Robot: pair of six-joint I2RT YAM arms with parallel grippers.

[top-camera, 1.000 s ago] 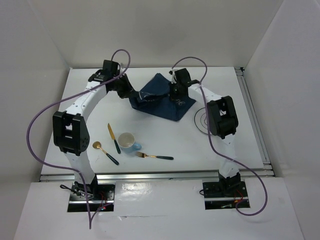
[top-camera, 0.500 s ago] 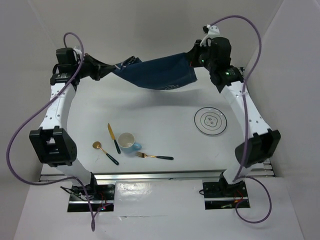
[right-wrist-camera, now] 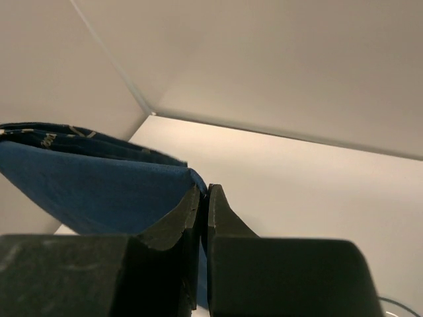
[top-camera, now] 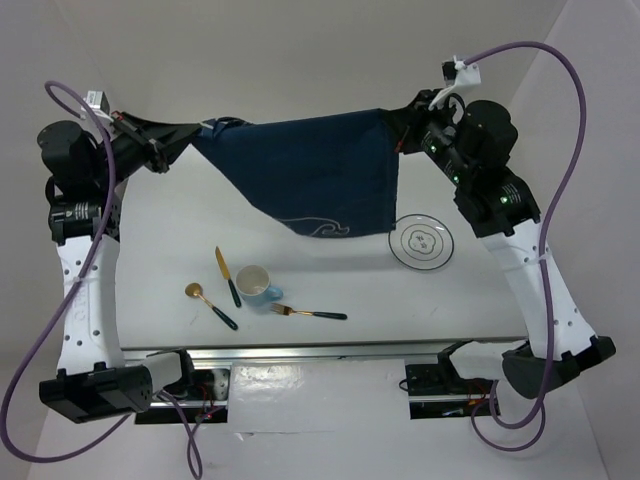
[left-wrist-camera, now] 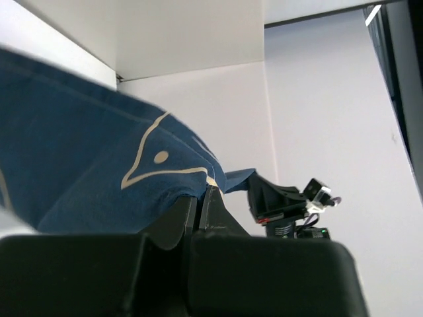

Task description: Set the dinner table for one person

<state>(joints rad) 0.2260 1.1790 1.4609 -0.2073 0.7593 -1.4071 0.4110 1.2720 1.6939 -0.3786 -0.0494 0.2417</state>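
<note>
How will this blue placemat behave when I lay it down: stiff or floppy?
Likely floppy: the placemat sags to a hanging point between the left gripper and right gripper. Probably light, since two pinched corners carry it. It may fold unevenly on landing; its low corner hangs near the plate.

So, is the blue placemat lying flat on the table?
No, the placemat hangs above the dinner table, stretched between the left gripper and the right gripper.

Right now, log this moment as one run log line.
placemat: held up, stretched out | left end effector: shut on placemat | right end effector: shut on placemat | plate, cup, knife, spoon, fork: on table
</note>
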